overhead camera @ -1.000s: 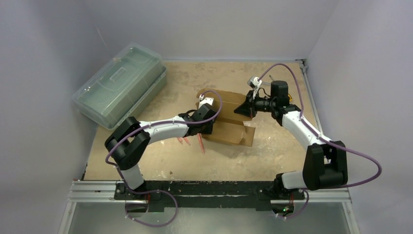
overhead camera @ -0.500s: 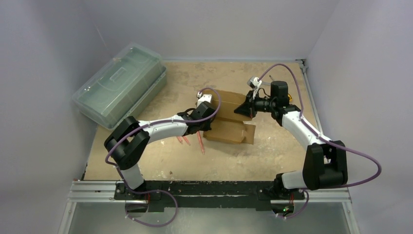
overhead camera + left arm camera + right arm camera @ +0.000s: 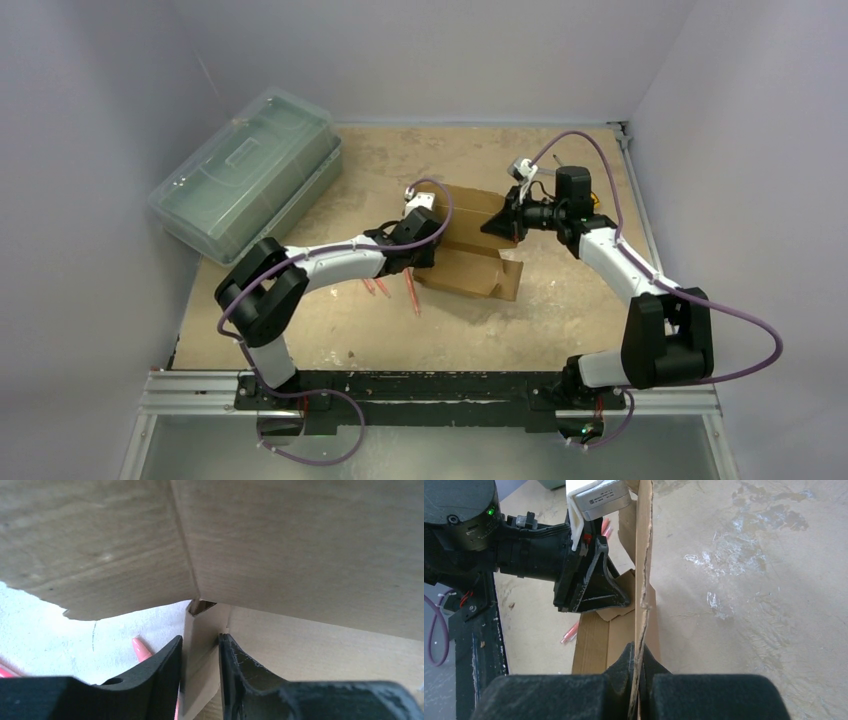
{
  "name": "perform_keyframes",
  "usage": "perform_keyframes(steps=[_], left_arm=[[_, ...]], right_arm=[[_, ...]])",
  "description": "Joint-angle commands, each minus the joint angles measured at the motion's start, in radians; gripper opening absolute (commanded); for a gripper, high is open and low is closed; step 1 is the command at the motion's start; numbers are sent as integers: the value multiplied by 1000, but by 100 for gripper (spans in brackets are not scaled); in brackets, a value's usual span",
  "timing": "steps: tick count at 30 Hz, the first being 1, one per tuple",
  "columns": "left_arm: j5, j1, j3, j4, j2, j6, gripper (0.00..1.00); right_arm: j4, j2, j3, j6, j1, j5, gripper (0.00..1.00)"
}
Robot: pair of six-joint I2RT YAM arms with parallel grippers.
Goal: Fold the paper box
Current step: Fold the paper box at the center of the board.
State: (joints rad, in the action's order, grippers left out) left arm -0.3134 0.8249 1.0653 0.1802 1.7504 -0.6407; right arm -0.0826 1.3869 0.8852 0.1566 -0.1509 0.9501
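Paper box (image 3: 472, 270), part-folded, on desk (image 3: 565, 315).
Right claw (image 3: 639, 656) pinches its wall; left claw (image 3: 200, 644) parted astride a flap; green case (image 3: 245, 175) lidded.

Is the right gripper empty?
No, the right gripper is shut on the thin edge of an upright panel of the paper box.

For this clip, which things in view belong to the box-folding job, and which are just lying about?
Part of the job: paper box; left gripper, a flap between its jaws; right gripper, pinching a panel.
Lying about: translucent green plastic case; pink sticks beside the box.
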Motion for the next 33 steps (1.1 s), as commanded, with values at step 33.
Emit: perform_keyframes(steps=[33], left_arm=[[317,-134,-205,-273,-72,33,26]], right_arm=[[20,11,-3,0,-5,-1,0]])
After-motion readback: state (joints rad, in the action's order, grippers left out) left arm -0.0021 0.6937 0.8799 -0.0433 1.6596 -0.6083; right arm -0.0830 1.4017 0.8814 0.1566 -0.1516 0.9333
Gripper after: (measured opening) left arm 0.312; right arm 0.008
